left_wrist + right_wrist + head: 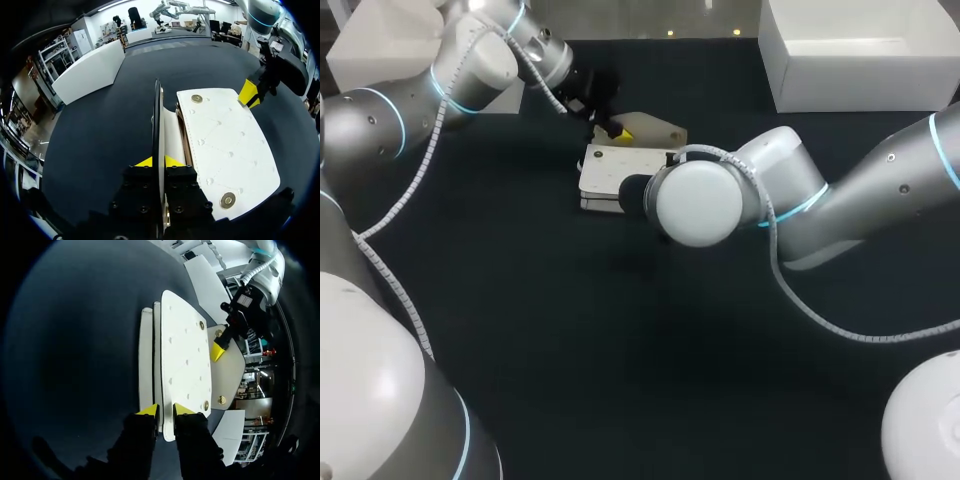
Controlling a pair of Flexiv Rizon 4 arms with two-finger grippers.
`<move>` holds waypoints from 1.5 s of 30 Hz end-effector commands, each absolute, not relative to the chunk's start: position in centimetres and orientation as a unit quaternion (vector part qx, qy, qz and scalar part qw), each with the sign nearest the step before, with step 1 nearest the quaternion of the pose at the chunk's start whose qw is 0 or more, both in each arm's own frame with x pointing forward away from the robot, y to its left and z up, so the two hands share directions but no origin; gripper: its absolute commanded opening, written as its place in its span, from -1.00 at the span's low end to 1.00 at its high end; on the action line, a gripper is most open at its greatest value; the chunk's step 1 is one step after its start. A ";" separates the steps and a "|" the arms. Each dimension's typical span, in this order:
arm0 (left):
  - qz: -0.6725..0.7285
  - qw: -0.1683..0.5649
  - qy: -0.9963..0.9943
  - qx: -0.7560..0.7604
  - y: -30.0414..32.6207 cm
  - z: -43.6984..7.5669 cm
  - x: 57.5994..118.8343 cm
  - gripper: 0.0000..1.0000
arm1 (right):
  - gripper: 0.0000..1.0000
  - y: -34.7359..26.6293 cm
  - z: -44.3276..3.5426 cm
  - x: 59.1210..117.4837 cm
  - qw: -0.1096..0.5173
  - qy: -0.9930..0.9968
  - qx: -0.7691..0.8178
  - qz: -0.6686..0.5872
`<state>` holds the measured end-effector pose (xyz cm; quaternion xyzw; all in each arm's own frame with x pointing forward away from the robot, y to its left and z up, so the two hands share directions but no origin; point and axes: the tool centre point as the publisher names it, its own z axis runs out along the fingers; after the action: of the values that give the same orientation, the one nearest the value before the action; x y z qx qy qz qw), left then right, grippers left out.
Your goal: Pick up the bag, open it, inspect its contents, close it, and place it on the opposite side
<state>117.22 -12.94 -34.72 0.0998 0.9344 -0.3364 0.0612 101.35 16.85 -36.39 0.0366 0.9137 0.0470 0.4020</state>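
A white quilted bag (pixel 610 170) lies at the middle of the dark table with its flap (pixel 650 128) folded back. My left gripper (pixel 613 130) is at the flap. In the left wrist view the left gripper (pixel 158 161) is shut on the flap (pixel 157 115), seen edge-on, beside the bag's snap-studded front (pixel 225 145). My right arm's wrist (pixel 695 200) covers the bag's near right corner and hides its gripper from the head view. In the right wrist view the right gripper (pixel 166 410) has both fingers on the edge of the bag's front panel (pixel 182 350), and the left gripper's yellow tip (pixel 217 351) shows at the flap (pixel 227 375).
A white open box (pixel 850 55) stands at the back right of the table. Another white block (pixel 385 45) is at the back left. Dark tabletop (pixel 620 350) stretches in front of the bag.
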 end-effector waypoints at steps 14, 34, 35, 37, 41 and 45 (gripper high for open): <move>-0.336 0.054 0.935 0.098 -12.6 -34.9 116.4 -1.00 | -0.64 17.4 -36.9 102.1 0.407 0.912 0.035 0.039; -0.351 0.103 0.923 0.121 -11.6 -35.0 113.9 -1.00 | -1.00 17.2 -36.4 102.4 0.414 0.909 0.045 0.035; -0.357 0.109 0.919 0.127 -11.6 -35.1 113.5 -1.00 | -1.00 17.1 -36.4 102.4 0.413 0.909 0.047 0.036; -0.355 0.125 0.916 0.136 -11.5 -35.4 112.8 -1.00 | -1.00 17.1 -36.4 102.4 0.413 0.909 0.047 0.036; -0.359 0.149 0.909 0.151 -11.5 -35.9 112.0 -1.00 | -1.00 17.1 -36.4 102.4 0.413 0.909 0.047 0.036; -0.363 0.153 0.906 0.152 -11.4 -36.0 111.8 -1.00 | -1.00 17.1 -36.4 102.4 0.413 0.909 0.047 0.036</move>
<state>112.87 -11.67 -35.59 0.1653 0.9122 -0.3562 0.1171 102.38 17.11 -36.33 0.0463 0.9095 0.0364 0.4115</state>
